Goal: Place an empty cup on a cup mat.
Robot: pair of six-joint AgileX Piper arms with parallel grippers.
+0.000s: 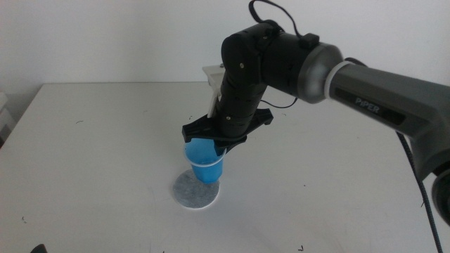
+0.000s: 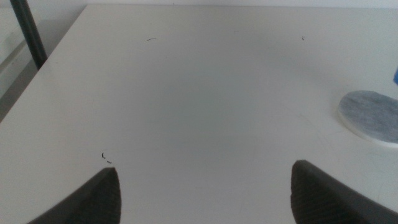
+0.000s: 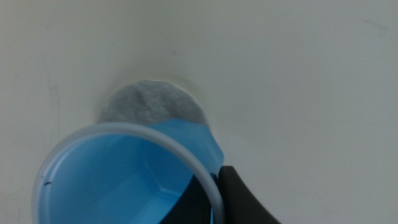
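The blue cup (image 1: 204,160) hangs tilted over the far part of the round grey cup mat (image 1: 195,191), in the middle of the table. I cannot tell whether it touches the mat. My right gripper (image 1: 214,145) comes down from the right and is shut on the cup's rim. In the right wrist view the cup (image 3: 118,180) is empty, the right gripper (image 3: 214,196) pinches its pale rim, and the cup mat (image 3: 149,102) shows just past it. My left gripper (image 2: 205,186) waits low at the near left, open with nothing between its jaws. From there the cup mat (image 2: 372,115) lies off to one side.
The white table (image 1: 91,154) is bare around the mat. Its far edge meets a pale wall and its left edge is close by in the middle view. A dark post (image 2: 28,31) stands beyond the table's edge in the left wrist view.
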